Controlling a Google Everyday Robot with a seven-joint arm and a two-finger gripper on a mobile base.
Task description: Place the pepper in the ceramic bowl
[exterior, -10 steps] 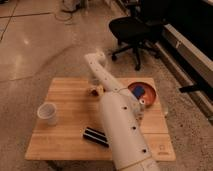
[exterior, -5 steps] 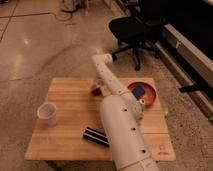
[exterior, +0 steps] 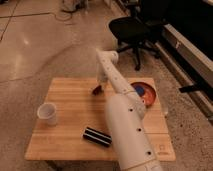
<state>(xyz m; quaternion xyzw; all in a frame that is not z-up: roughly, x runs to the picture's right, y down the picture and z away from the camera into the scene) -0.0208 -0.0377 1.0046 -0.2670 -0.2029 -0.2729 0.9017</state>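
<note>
The pepper (exterior: 96, 90) is small and dark red, and it sits at the tip of my gripper (exterior: 99, 85) over the far middle of the wooden table (exterior: 65, 100). The gripper points down and is shut on the pepper. The ceramic bowl (exterior: 148, 93) is orange-brown with a blue patch inside. It stands at the table's far right, to the right of the gripper. My white arm (exterior: 122, 117) covers the bowl's left part.
A white cup (exterior: 46, 113) stands at the table's left. A black striped block (exterior: 97, 136) lies near the front edge beside my arm. A black office chair (exterior: 132, 27) stands on the floor behind the table.
The gripper has moved a little, and the pepper has stayed in the same spot. Cup, block and bowl have not moved.
</note>
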